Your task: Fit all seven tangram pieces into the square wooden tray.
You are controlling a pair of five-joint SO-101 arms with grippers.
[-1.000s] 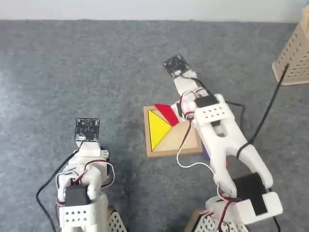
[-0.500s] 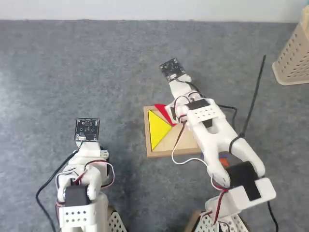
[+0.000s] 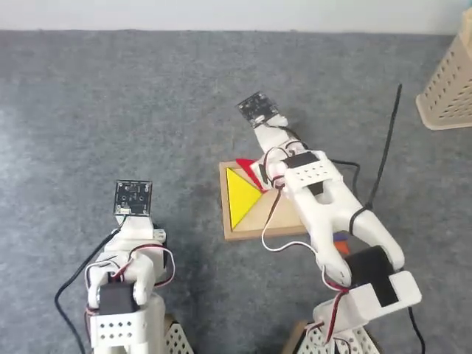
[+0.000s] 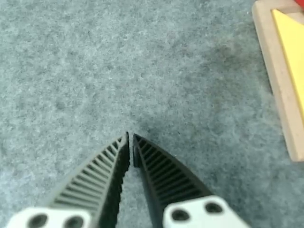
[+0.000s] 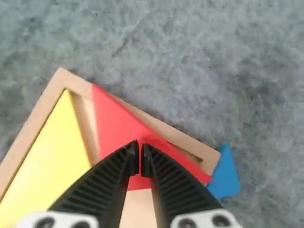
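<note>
The square wooden tray (image 3: 225, 210) lies in the middle of the carpet with a yellow triangle (image 3: 240, 195) flat in its left part. A red triangle (image 3: 248, 168) lies along the tray's far side, one corner over the rim. In the right wrist view my right gripper (image 5: 139, 145) is shut, its tips on top of the red triangle (image 5: 114, 121), beside the yellow triangle (image 5: 47, 156). A blue piece (image 5: 223, 175) lies on the carpet just outside the tray rim (image 5: 192, 145). My left gripper (image 4: 131, 137) is shut on nothing over bare carpet, with the tray's edge (image 4: 275, 95) off to one side.
The right arm (image 3: 324, 199) covers the tray's right part, and a bit of orange and blue (image 3: 338, 237) peeks out beside it. A perforated beige basket (image 3: 451, 81) stands at the far right. The left arm (image 3: 131, 243) is folded at the front left.
The right arm has swung a little to the left over the tray's far edge, its wrist now above the red triangle. The left arm has not moved.
</note>
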